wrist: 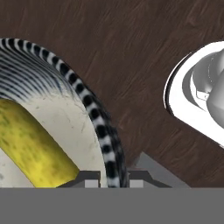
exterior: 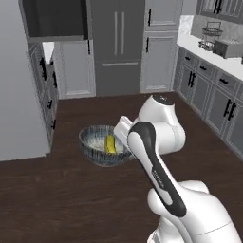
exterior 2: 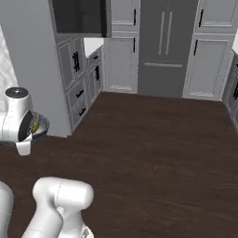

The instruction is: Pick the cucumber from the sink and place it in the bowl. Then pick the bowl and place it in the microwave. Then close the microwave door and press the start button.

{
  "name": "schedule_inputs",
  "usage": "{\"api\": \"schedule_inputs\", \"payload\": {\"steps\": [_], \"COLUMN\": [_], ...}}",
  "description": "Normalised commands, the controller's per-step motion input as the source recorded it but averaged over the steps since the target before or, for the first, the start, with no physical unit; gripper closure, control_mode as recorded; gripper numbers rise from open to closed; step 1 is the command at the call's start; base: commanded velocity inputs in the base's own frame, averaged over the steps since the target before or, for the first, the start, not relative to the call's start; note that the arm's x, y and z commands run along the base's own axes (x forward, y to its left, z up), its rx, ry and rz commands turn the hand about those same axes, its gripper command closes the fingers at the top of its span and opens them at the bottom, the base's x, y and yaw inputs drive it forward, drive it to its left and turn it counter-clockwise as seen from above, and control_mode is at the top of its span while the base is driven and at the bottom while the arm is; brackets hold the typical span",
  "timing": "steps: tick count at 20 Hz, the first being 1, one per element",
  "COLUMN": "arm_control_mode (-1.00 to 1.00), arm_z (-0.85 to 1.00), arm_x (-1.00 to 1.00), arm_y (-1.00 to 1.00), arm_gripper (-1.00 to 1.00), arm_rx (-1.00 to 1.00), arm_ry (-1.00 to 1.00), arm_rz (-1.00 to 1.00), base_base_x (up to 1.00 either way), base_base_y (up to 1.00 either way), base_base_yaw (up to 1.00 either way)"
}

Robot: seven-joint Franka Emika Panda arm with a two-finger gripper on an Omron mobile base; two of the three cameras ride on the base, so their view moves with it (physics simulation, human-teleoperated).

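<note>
The bowl (exterior: 102,144) hangs above the dark wood floor (exterior: 57,199), carried at the end of the white arm (exterior: 156,161), well clear of any tabletop. The cucumber (exterior: 110,144) lies inside it on the pale bottom, yellow and slightly curved. In the hand view the gripper (wrist: 113,177) has its jaws pressed nearly together on the bowl's rim (wrist: 103,131), one tip inside the wall and one outside, with the cucumber (wrist: 35,148) just beside the inner tip. In the right base view the bowl (exterior 2: 39,126) peeks out behind the robot's wrist, next to a grey cabinet side. The microwave (exterior: 54,19) sits high up at the left, dark inside, with its door (exterior: 87,19) swung open, well apart from the bowl.
</note>
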Motion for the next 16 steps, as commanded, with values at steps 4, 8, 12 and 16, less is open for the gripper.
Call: {"api": "schedule_inputs", "payload": {"steps": [4,8,12,16], "arm_control_mode": [1.0,1.0,1.0,1.0], "arm_z": [0.0,0.0,0.0,0.0], "arm_x": [0.0,0.0,0.0,0.0], "arm_y": [0.0,0.0,0.0,0.0], "arm_gripper": [1.0,1.0,1.0,1.0], "arm_rx": [0.0,0.0,0.0,0.0], "arm_ry": [0.0,0.0,0.0,0.0], "arm_rz": [0.0,0.0,0.0,0.0], "base_base_x": [1.0,1.0,1.0,1.0], "base_base_y": [-0.34,-0.42,-0.48,-0.46], "base_base_yaw": [-0.3,-0.22,-0.16,-0.12]}}
